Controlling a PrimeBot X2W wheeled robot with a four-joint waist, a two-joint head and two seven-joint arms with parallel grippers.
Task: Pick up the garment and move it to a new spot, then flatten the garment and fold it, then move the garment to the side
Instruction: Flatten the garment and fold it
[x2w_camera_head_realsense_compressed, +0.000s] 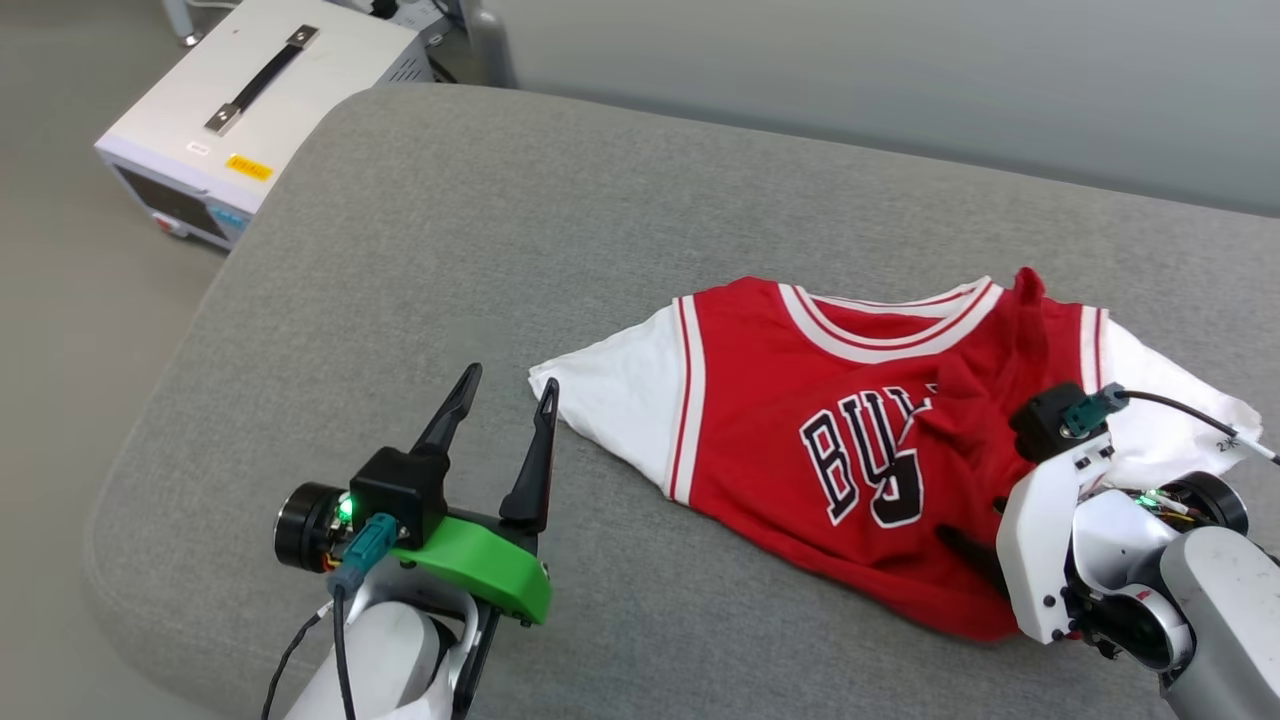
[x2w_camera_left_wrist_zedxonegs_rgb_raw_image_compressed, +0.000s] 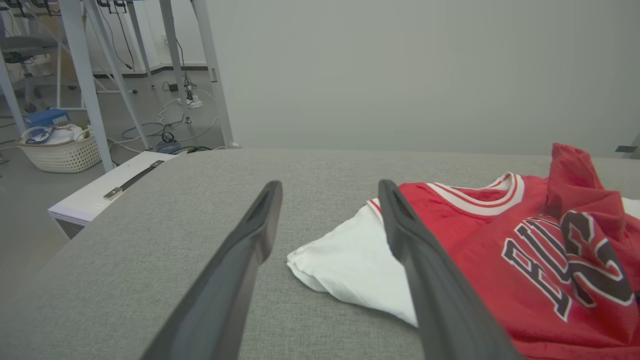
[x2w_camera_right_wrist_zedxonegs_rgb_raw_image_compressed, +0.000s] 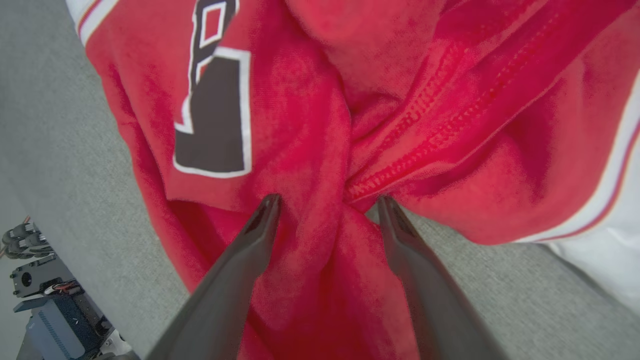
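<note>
Risk: right gripper (x2w_camera_right_wrist_zedxonegs_rgb_raw_image_compressed: 327, 200) straddled only a thin ridge of bunched red cloth on the garment (x2w_camera_head_realsense_compressed: 800, 450). If it closed on one layer, the shirt would likely slip or drag crumpled, leaving more flattening to do. Tips pressed low could also snag the grey cushion (x2w_camera_head_realsense_compressed: 450, 250). The right jaws stood wide apart, with fabric between the fingers and touching them but not clamped. Left gripper (x2w_camera_head_realsense_compressed: 510, 380) was also wide and empty, hovering just beside the white sleeve (x2w_camera_head_realsense_compressed: 610, 400) without touching it. The garment lay front-up on the cushion's right half, its hem flipped up over the lettering and one red peak standing by the collar. A white box (x2w_camera_head_realsense_compressed: 250, 100) sat beyond the cushion's far left corner.
</note>
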